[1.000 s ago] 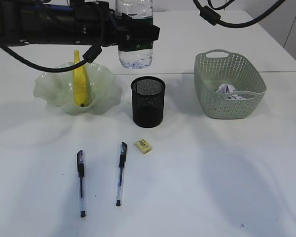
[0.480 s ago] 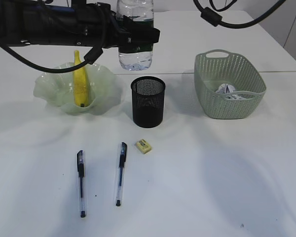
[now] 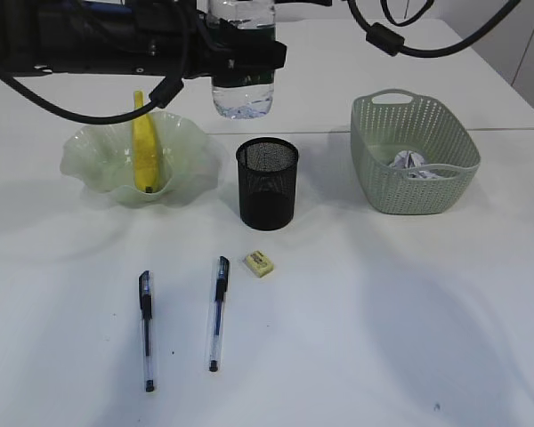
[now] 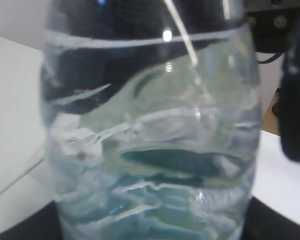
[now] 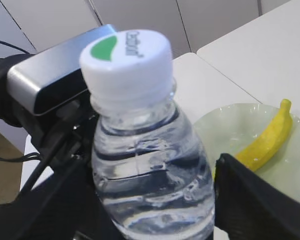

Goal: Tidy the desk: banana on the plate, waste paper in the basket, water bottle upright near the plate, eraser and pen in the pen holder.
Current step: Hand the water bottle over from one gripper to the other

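Water bottle (image 3: 242, 62) hangs upright, clamped in left claw (image 3: 240, 60).

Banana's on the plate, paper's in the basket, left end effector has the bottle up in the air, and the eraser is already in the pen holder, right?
Not the eraser: the exterior view shows it on the desk, in front of the pen holder. The rest stands.

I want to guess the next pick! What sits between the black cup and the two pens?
The exterior view shows the eraser on bare desk there.
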